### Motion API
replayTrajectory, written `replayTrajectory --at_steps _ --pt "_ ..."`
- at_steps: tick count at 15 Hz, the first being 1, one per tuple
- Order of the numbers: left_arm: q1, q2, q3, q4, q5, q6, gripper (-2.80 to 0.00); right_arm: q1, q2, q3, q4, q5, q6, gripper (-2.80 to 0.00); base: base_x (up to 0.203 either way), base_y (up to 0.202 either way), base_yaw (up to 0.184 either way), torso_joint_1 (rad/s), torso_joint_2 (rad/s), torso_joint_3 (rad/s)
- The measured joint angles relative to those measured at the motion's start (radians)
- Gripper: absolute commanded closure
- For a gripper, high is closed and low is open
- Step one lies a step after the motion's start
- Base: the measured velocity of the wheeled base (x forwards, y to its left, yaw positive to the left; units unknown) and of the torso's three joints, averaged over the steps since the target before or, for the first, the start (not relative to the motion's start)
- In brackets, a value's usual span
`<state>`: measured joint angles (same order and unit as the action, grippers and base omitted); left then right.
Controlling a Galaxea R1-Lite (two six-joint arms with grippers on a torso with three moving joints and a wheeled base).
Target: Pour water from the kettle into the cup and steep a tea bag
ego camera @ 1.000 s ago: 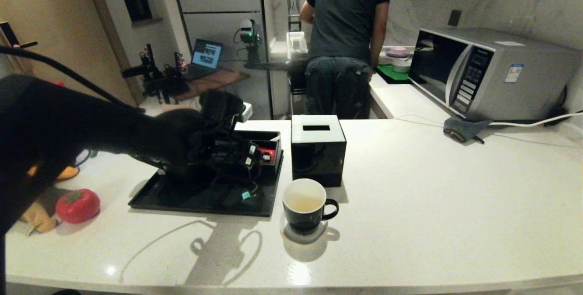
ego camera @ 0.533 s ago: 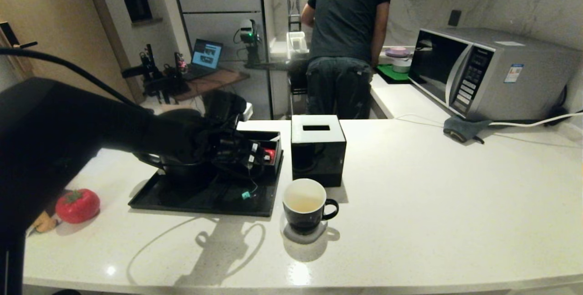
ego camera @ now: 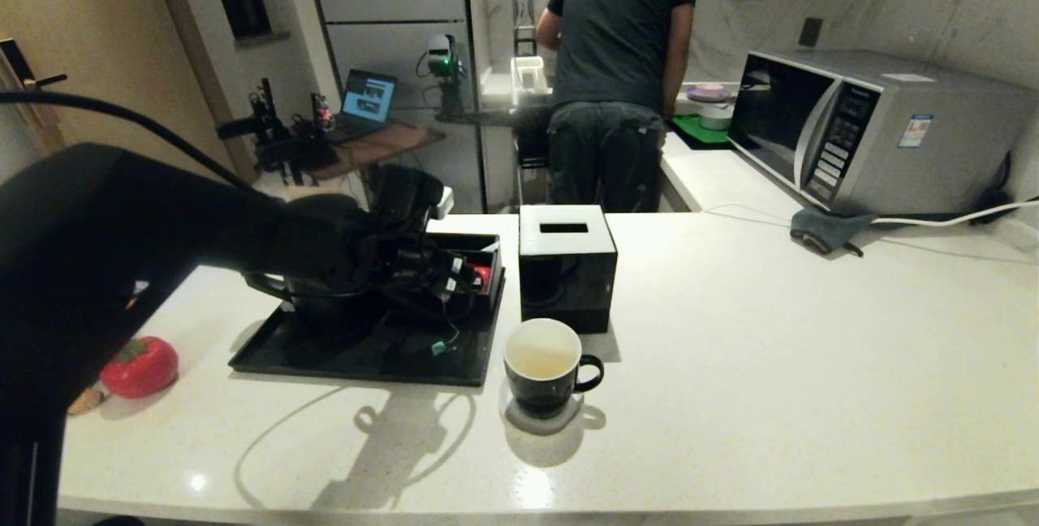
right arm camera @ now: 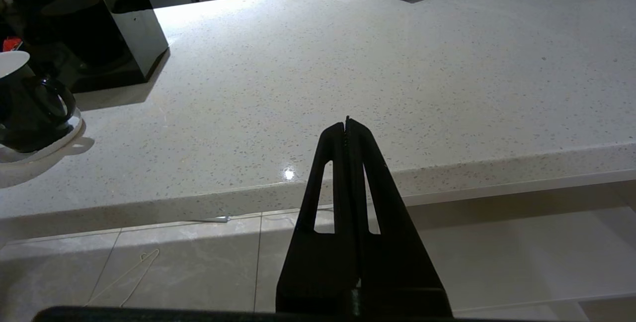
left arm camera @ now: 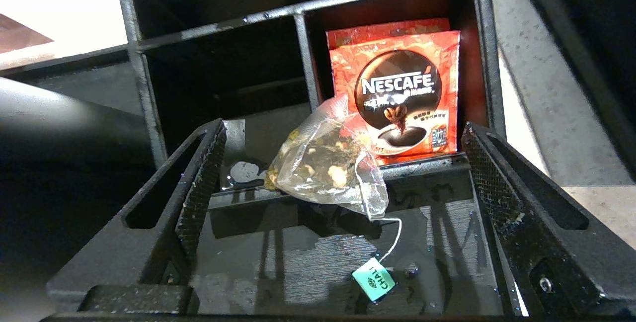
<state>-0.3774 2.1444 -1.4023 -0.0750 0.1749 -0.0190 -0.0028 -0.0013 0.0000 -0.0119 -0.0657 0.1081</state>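
The tea bag [left arm camera: 328, 163] is a clear pouch lying over the front wall of a black compartment box, leaning on a red packet [left arm camera: 397, 88]. Its string runs down to a teal tag [left arm camera: 373, 279] on the wet black tray [ego camera: 365, 360]. My left gripper [left arm camera: 344, 130] is open, one finger on each side of the pouch and not touching it. The kettle [ego camera: 325, 311] stands on the tray, mostly hidden behind my left arm. The cup [ego camera: 544, 364] sits on a coaster right of the tray and holds pale yellowish water [ego camera: 542, 361]. My right gripper [right arm camera: 347, 122] is shut, parked higher than the counter top.
A black cube box with a white slotted top [ego camera: 566, 266] stands just behind the cup. A red tomato-shaped thing [ego camera: 138, 365] lies at the left. A microwave [ego camera: 868, 132], a grey cloth [ego camera: 824, 230] and a white cable are at the back right. A person [ego camera: 621, 71] stands behind the counter.
My left arm has shifted a little to the right, bringing its gripper closer to the compartment box. The kettle's loop handle now shows under the arm. The cup has not moved.
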Motion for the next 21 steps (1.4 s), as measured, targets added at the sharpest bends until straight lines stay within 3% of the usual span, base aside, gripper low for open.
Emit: replayTrajectory --at_steps 21 --pt "0.021 0.055 -0.061 0.001 0.003 -0.001 -2.8 0.0 0.0 0.0 0.0 0.0 0.0 0.0 0.0 0.0 0.0 0.0 0.0 0.0"
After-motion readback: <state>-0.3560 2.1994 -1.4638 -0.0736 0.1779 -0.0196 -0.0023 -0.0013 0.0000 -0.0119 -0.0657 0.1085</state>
